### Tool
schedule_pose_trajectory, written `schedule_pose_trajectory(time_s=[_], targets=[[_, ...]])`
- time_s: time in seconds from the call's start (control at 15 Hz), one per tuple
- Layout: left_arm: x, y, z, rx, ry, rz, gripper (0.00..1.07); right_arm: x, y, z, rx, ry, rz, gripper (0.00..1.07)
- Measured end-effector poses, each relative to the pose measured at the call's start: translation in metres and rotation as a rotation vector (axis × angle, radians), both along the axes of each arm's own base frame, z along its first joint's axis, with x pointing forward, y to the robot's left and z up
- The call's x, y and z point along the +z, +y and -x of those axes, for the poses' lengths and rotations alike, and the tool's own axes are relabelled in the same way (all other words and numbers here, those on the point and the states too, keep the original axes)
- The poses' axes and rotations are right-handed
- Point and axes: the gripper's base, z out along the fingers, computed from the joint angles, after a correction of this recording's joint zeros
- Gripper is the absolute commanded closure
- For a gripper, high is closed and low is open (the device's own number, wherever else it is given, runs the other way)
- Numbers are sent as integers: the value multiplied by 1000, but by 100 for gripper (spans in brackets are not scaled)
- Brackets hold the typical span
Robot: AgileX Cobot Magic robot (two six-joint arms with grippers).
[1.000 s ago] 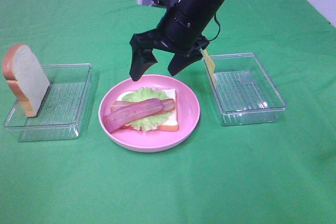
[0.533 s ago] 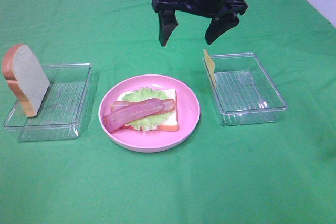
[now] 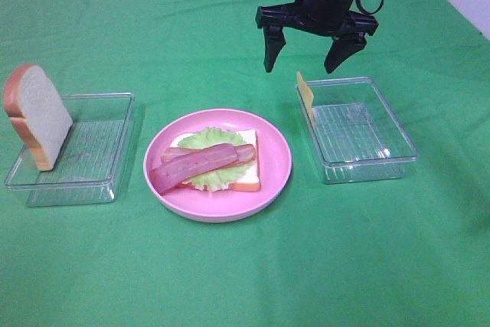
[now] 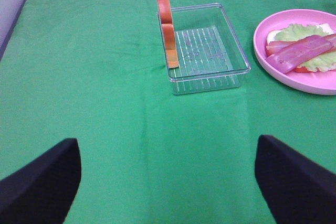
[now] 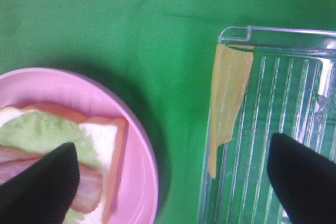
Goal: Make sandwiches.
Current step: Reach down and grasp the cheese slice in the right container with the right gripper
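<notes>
**Item count, my workspace**

I count:
- 1 pink plate (image 3: 280, 160)
- 2 clear trays: left tray (image 3: 96, 151), right tray (image 3: 360, 135)
- 2 bread slices: standing slice (image 3: 40, 116), flat slice (image 3: 249, 171)
- 1 lettuce leaf (image 3: 202, 140)
- 2 bacon strips (image 3: 203, 162)
- 1 cheese slice (image 3: 305, 96)

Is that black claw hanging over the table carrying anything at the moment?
No. The right gripper is open and empty, over the thin yellow cheese slice leaning in the clear plastic tray.
</notes>
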Motion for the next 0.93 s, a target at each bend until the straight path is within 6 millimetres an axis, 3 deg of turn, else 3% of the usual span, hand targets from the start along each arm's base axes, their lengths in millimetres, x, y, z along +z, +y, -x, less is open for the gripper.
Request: schedule_pose_trajectory(time_s=[0.47,0.93], targets=[[0,0,0,0,0,0,23,-40,-2,-9,6,50,70,15],[0,0,0,0,0,0,23,-49,-1,-13,4,40,67,26]])
